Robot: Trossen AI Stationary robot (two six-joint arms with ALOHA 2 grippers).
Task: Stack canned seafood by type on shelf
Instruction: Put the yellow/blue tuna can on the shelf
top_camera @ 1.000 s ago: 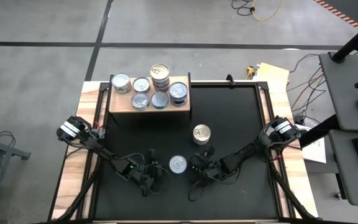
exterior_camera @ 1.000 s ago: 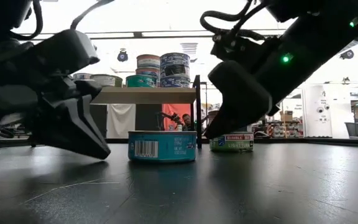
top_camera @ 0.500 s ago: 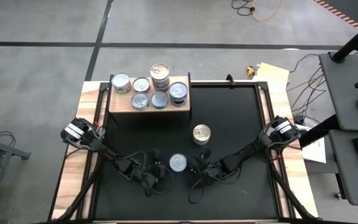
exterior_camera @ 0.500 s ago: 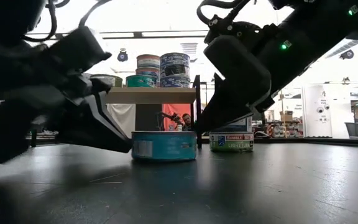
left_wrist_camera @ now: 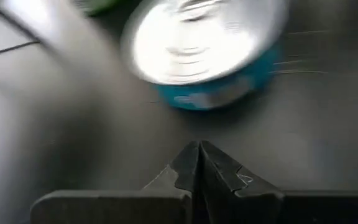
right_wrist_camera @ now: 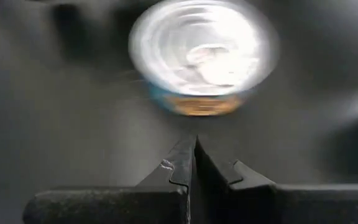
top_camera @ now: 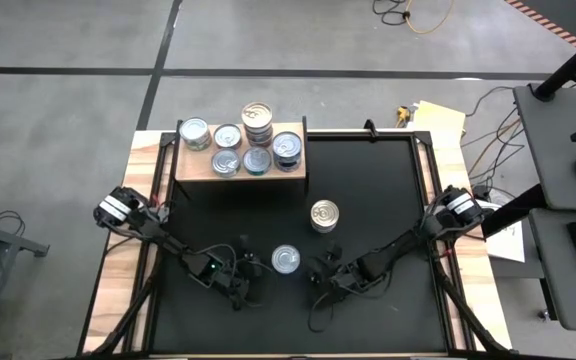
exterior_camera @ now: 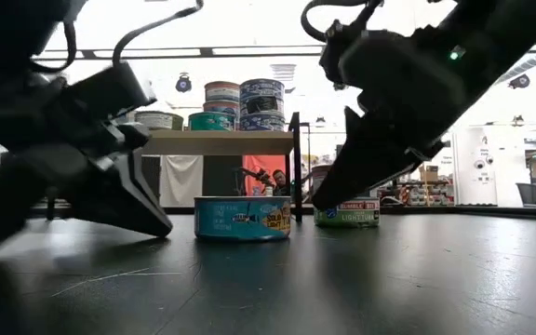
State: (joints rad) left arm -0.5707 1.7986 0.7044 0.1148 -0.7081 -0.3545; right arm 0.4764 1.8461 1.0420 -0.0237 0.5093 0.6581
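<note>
Near the front of the black table (top_camera: pixel 388 200), the left gripper (top_camera: pixel 245 289) sits low on the left with its fingers pressed together, holding nothing. Just to its right, a blue-sided tin with a silver top (top_camera: pixel 286 260) stands alone on the table, apart from both grippers; the left wrist view shows it a little beyond the closed fingertips (left_wrist_camera: pixel 199 163). On the tin's right, the right gripper (top_camera: pixel 318 282) also sits low with its fingers (right_wrist_camera: pixel 194 163) shut and empty, pointing toward the same tin. Farther back and slightly right, a gold-topped tin (top_camera: pixel 324 215) stands on the table. At the back left of the table the wooden shelf (top_camera: pixel 193 165) carries the other tins (top_camera: pixel 256 158): several lie in a single layer, while one stack (top_camera: pixel 257 119) at the back rises higher, topped in gold.
</note>
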